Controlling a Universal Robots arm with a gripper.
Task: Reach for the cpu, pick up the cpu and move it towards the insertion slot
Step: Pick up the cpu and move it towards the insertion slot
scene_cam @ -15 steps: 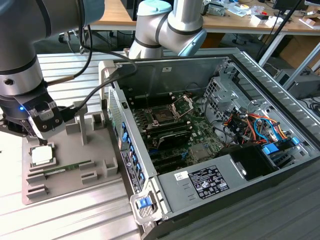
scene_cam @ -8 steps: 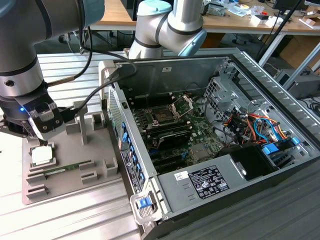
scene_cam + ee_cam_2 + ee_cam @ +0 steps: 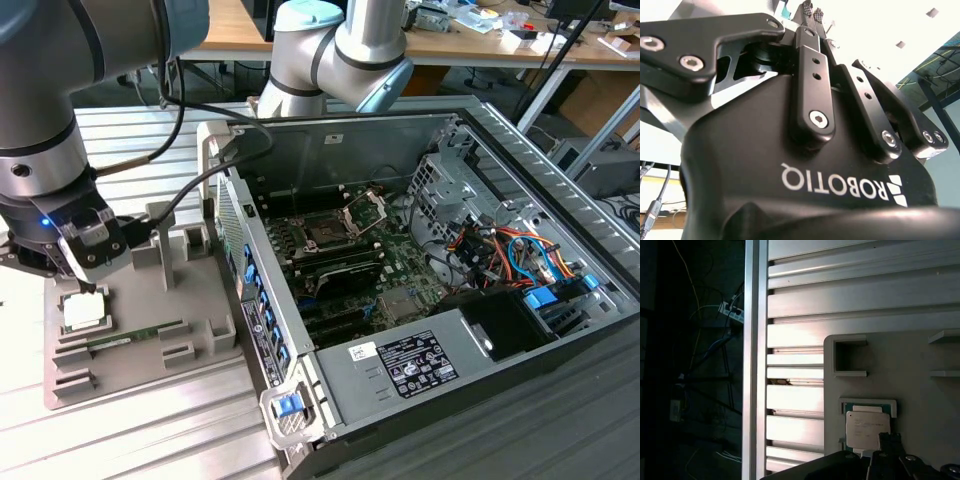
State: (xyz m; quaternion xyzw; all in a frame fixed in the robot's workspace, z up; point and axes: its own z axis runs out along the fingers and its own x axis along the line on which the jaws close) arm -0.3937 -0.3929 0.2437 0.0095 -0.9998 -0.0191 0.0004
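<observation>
The gripper [image 3: 87, 283] hangs over the gray fixture [image 3: 70, 385] at the exterior view's left, with its tip just above the cpu [image 3: 83, 310]. In the second wrist view the jaws of the gripper [image 3: 811, 11] stand together with nothing between them.

The cpu lies flat in its pocket of the fixture, pale face up. Whether the tip touches it cannot be told. In the first wrist view the cpu [image 3: 867, 429] sits just beyond the dark tip of the gripper [image 3: 890, 440], near the fixture's [image 3: 900, 365] edge on the slatted counter [image 3: 840, 300].

A green memory stick [image 3: 135, 338] lies in the fixture beside the cpu. The insertion slot [image 3: 325, 233] is well apart to the exterior view's right, inside the open computer case [image 3: 330, 150], with its bracket [image 3: 365, 210] raised.
</observation>
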